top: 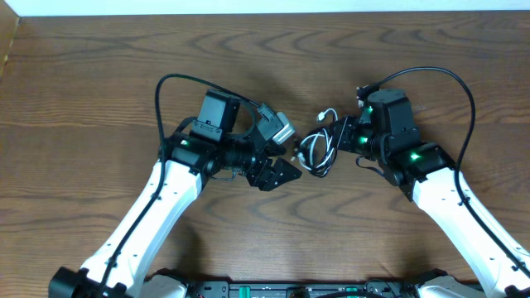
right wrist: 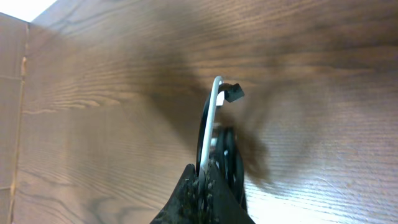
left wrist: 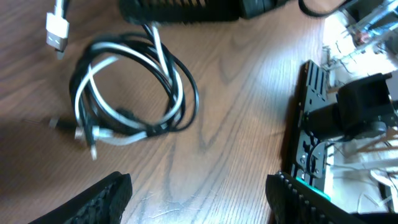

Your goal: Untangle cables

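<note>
Progress looks slight: the cables (left wrist: pixel 137 134) hang wound as one black-and-white coil above the table (top: pixel 265 58), neither cord freed, the right gripper (right wrist: pixel 208 177) pinched shut on its edge, the left gripper (left wrist: pixel 199 193) open and empty beside it.

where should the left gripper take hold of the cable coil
At the near arc of the cable coil, opposite where the right gripper pinches it. Come down from above on the side facing the left gripper: the coil hangs in the air, strands bunched there.
</note>
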Controlling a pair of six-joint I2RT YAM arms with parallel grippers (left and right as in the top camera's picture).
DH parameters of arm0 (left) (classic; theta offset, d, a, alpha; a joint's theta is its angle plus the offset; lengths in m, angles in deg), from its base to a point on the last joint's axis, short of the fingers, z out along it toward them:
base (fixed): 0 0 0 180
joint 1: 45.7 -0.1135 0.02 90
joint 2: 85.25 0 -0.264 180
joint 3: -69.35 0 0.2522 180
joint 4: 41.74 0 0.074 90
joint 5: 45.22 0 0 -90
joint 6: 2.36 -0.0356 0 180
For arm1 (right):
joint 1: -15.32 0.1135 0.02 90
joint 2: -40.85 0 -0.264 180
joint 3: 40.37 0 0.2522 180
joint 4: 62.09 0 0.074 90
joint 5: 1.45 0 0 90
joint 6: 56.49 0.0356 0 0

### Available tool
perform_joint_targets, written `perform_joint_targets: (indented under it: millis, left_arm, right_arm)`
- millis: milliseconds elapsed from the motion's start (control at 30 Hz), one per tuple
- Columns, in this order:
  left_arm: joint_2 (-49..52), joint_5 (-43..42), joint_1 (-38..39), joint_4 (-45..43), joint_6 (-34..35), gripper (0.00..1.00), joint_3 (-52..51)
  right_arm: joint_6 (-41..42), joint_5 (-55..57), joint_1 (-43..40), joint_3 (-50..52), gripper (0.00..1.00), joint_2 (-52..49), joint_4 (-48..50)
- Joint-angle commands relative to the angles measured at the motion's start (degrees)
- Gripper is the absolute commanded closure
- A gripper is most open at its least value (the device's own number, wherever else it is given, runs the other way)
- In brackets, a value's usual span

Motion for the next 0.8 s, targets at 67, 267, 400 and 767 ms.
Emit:
perform_joint_targets:
  millis: [67, 267, 400, 767]
  left_arm:
    - [4.3, -3.3, 1.4, -0.8, -3.5, 0.27, -0.5]
    - [10.3, -7.0, 5.3, -7.0, -3.5, 0.27, -0.5]
    - [12.8, -7.5, 8.1, -11.8, -3.4, 0.27, -0.5]
    - [13.2, -1.6, 8.8, -17.5, -2.6, 0.26, -0.5]
  right_arm:
    - [3.1, -3.2, -1.8, -0.9, 0.99, 0.4, 3.2]
    - [4.2, -4.6, -2.2, -0.9, 0.99, 0.4, 5.4]
    - [4.5, -5.0, -2.6, -0.9, 0.99, 0.4, 5.5]
    - [4.4, -14.4, -6.6, -0.9, 0.99, 0.4, 5.4]
